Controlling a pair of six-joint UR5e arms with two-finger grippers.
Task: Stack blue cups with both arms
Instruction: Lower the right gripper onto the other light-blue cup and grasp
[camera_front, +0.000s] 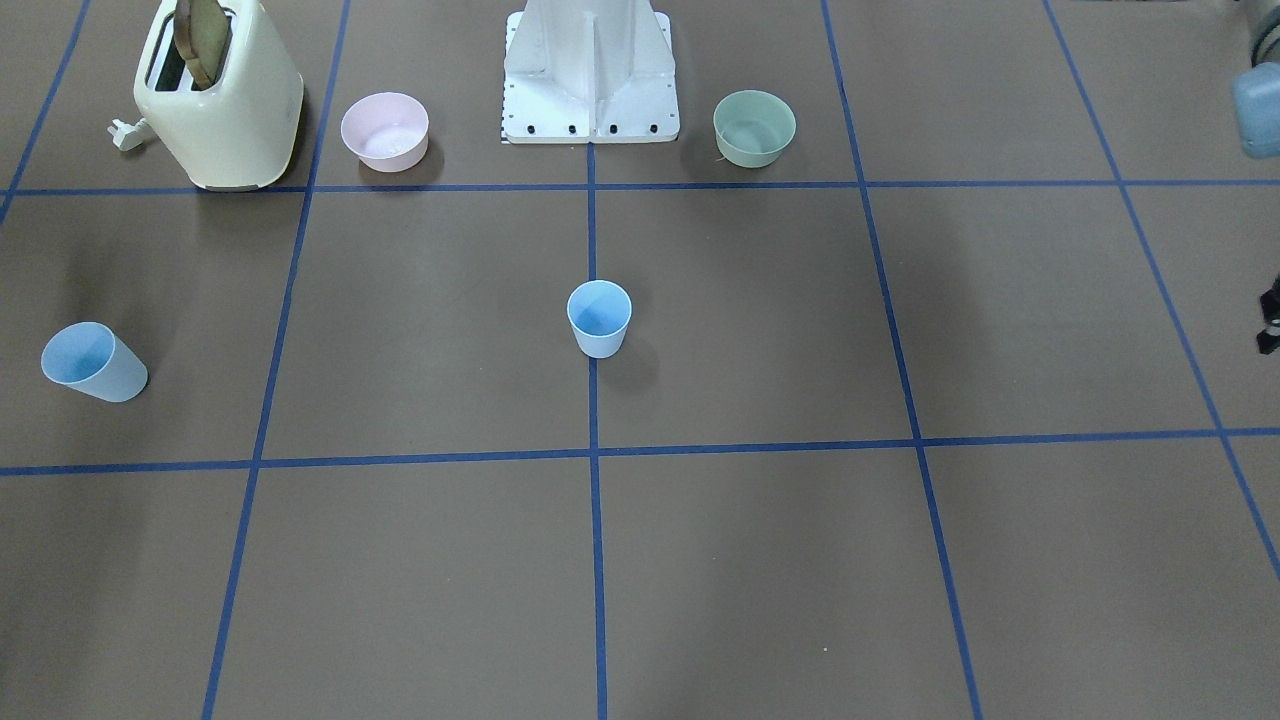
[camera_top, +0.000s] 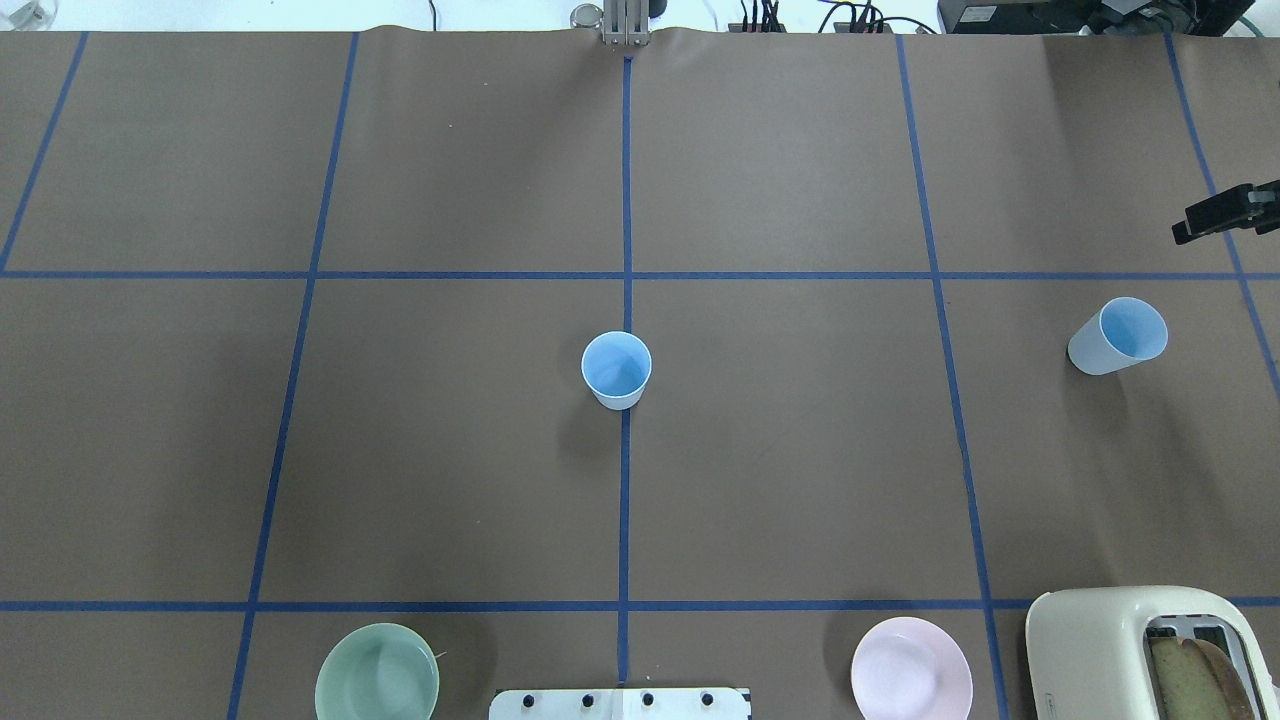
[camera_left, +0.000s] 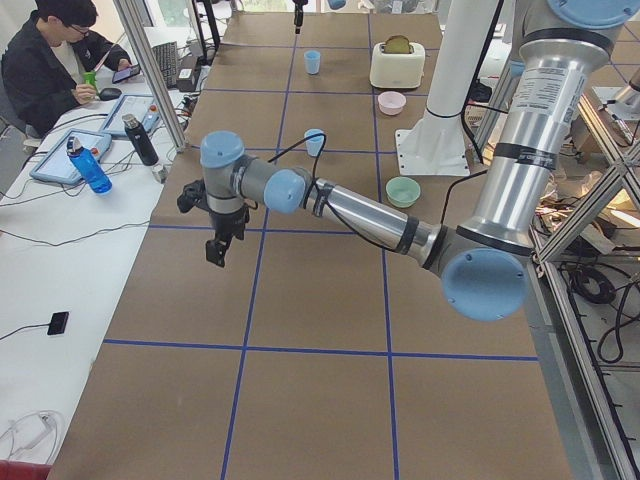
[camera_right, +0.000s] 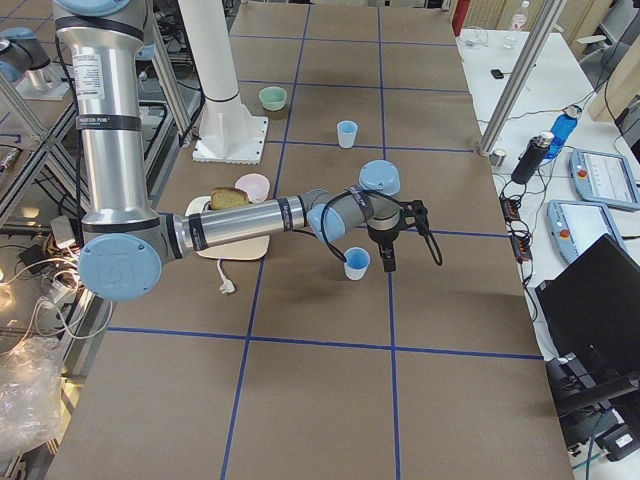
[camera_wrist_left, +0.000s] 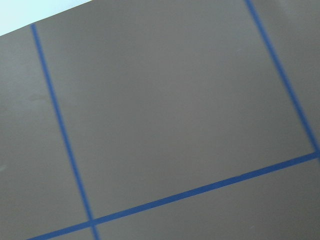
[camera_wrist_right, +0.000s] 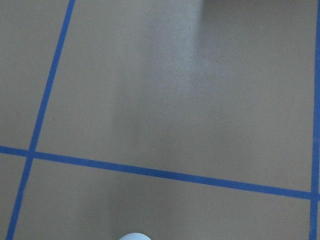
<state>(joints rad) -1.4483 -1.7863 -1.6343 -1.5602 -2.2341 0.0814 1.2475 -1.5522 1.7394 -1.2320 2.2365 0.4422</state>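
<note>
One blue cup (camera_top: 617, 368) stands upright at the table's middle, on the centre tape line; it also shows in the front view (camera_front: 599, 317). The second blue cup (camera_top: 1118, 335) stands near the table's right end (camera_right: 356, 262). My right gripper (camera_top: 1215, 215) hangs just beyond this cup, apart from it; only part of it shows, but its jaws are open. The cup's rim (camera_wrist_right: 134, 236) peeks in at the bottom of the right wrist view. My left gripper (camera_left: 218, 245) hovers over the table's left end, far from both cups and holding nothing; its jaws are open.
A cream toaster (camera_top: 1150, 650) with bread in it stands at the near right corner. A pink bowl (camera_top: 911, 680) and a green bowl (camera_top: 377, 680) flank the white base mount (camera_top: 620, 703). Blue tape lines grid the brown table.
</note>
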